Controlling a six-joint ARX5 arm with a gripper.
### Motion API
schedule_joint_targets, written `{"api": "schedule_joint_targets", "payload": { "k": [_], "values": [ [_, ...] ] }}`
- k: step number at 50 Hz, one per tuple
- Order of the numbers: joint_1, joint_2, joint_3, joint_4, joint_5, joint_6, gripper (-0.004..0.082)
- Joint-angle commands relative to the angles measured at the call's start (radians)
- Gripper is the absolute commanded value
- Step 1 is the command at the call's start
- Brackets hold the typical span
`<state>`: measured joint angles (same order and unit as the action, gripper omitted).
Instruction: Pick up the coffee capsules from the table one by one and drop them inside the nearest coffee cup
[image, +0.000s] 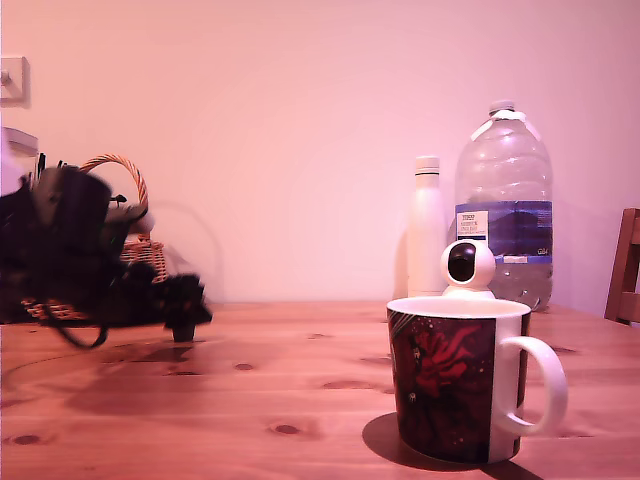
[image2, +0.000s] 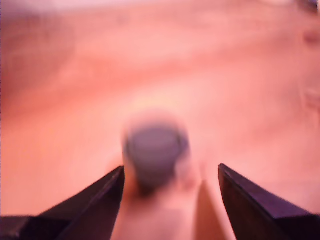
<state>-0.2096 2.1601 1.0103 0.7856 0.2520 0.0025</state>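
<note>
Capsule (image2: 155, 150), blurred grey, sits on the table (image2: 240, 100) ahead of my fingertips, between them, untouched | my gripper (image2: 170, 175) spread wide, holding nothing | coffee cup (image: 455, 380) stands well apart at the exterior view's right, my arm (image: 70, 250) at its left
</note>
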Motion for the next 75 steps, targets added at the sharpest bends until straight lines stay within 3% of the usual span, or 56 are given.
{"api": "schedule_joint_targets", "payload": {
  "k": [1, 39, 51, 59, 67, 75],
  "values": [
    [-0.002, 0.003, 0.006, -0.015, 0.007, -0.003, 0.0535],
    [-0.002, 0.067, 0.045, -0.046, 0.017, -0.002, 0.0526],
    [-0.001, 0.067, 0.045, -0.097, 0.018, -0.002, 0.0283],
    [0.005, 0.067, 0.044, -0.114, 0.021, -0.002, 0.0259],
    [0.007, 0.056, 0.044, -0.110, 0.024, -0.002, 0.0176],
    [0.006, 0.021, 0.044, -0.113, 0.058, -0.002, 0.0162]
  ]
}}
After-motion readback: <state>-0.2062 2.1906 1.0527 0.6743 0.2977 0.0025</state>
